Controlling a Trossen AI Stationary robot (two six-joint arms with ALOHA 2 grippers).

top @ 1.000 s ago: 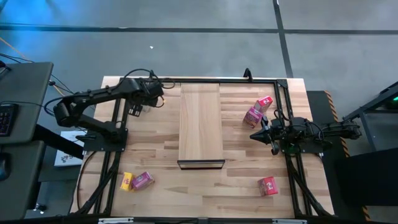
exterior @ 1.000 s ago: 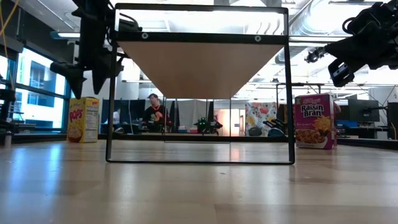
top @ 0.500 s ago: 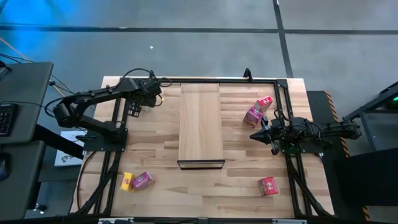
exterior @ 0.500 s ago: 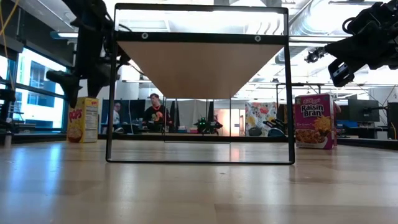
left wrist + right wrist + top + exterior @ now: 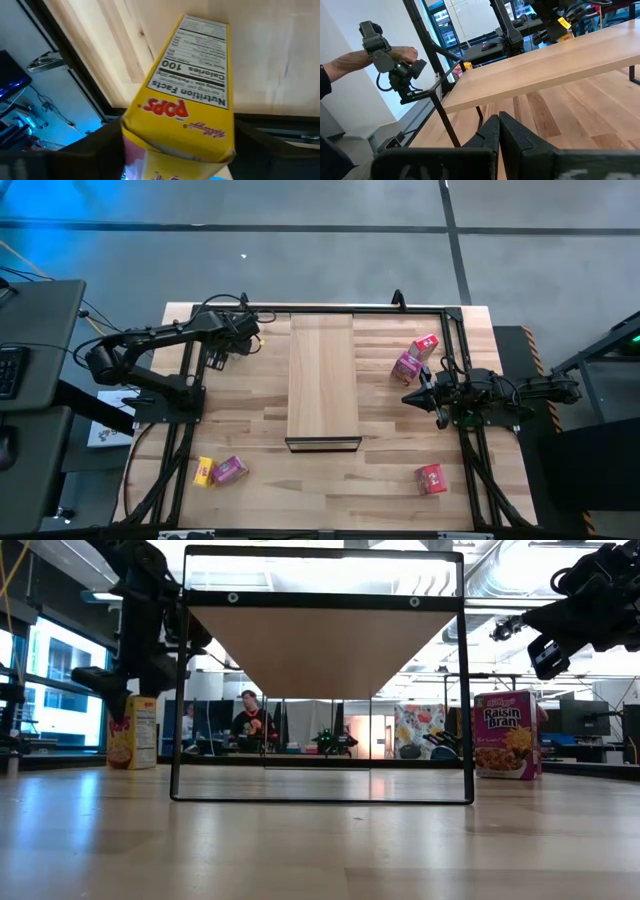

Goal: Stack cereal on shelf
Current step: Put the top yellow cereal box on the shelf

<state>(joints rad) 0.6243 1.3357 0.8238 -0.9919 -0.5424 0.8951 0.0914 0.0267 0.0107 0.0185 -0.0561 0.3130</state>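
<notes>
Left gripper (image 5: 222, 352), at ten o'clock of the shelf (image 5: 322, 380), straddles an upright yellow box (image 5: 187, 95), jaws not yet clamped. Right gripper (image 5: 409, 398) closed, empty. Risk: off-centre closure could tip the box.

Butcher-block table (image 5: 330, 485) on a grey floor (image 5: 300, 240). Black frame (image 5: 320, 309) along the table's far edge and both side edges. Beyond the table's left edge, a dark desk (image 5: 40, 330) with a keyboard (image 5: 8, 370). Beyond the far edge, an office room with a window (image 5: 60, 680), ceiling ducts (image 5: 500, 560) and a seated person (image 5: 248, 720). In the right wrist view, a person's hand (image 5: 402, 54) around a grey handle (image 5: 377, 42).
</notes>
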